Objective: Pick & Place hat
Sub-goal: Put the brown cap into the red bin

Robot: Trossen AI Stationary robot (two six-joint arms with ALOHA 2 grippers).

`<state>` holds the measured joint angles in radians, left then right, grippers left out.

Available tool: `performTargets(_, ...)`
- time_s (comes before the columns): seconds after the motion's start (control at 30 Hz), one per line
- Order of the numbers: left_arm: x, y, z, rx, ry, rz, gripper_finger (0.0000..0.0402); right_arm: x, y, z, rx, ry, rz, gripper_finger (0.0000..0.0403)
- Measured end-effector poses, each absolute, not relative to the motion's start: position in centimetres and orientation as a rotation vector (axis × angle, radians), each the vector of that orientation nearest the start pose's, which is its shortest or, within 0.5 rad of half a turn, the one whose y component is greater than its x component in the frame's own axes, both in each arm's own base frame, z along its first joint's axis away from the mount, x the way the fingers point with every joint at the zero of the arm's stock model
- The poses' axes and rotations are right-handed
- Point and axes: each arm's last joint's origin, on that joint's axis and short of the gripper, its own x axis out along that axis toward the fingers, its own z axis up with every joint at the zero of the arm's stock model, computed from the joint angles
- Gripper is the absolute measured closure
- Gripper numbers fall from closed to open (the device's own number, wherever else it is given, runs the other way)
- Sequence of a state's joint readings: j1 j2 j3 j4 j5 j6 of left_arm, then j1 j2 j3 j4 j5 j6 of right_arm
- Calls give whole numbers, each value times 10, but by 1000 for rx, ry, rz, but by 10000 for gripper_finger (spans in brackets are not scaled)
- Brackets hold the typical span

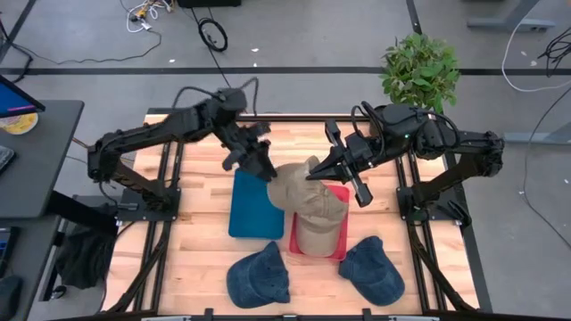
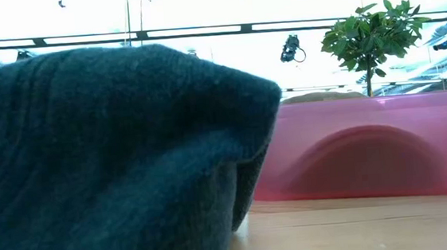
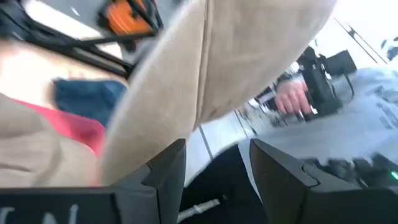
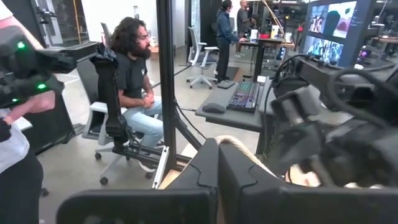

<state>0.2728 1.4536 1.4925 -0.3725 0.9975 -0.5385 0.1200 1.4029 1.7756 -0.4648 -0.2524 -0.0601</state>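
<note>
- The bench (image 1: 201, 259) fills the middle of the high view, with a blue mat (image 1: 250, 207) at its centre and a red bin (image 1: 339, 227) just right of that.
- A tan hat (image 1: 303, 198) is held up over the red bin and the mat's right edge; a second tan hat (image 1: 319, 234) already appears to lie in the bin, so part of the placing is judged done.
- Two denim hats (image 1: 259, 275) (image 1: 373, 267) lie at the lower edge of the bench and are judged still to be picked.
- The left gripper (image 1: 259, 162) is reached in from the upper left to the tan hat's left side; in the left wrist view its fingers (image 3: 165, 168) are parted, with tan cloth against one of them, and a firm hold cannot be told.
- The right gripper (image 1: 314, 173) is reached in from the right at the hat's upper edge; its fingers (image 4: 208, 165) are pressed together, apparently pinching the cloth.
</note>
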Motion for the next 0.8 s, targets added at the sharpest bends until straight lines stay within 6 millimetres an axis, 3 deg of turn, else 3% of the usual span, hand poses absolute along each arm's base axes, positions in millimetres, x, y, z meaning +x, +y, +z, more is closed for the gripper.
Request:
performTargets(0.23, 298, 83, 410, -714, 407, -416, 220, 275, 41, 501, -52, 76, 378, 403)
performTargets(0.47, 311, 83, 396, -758, 470, -405, 220, 275, 40, 501, -54, 66, 377, 403)
performTargets(0.8, 325, 49, 391, -754, 540, -744, 220, 276, 36, 502, -55, 63, 360, 403)
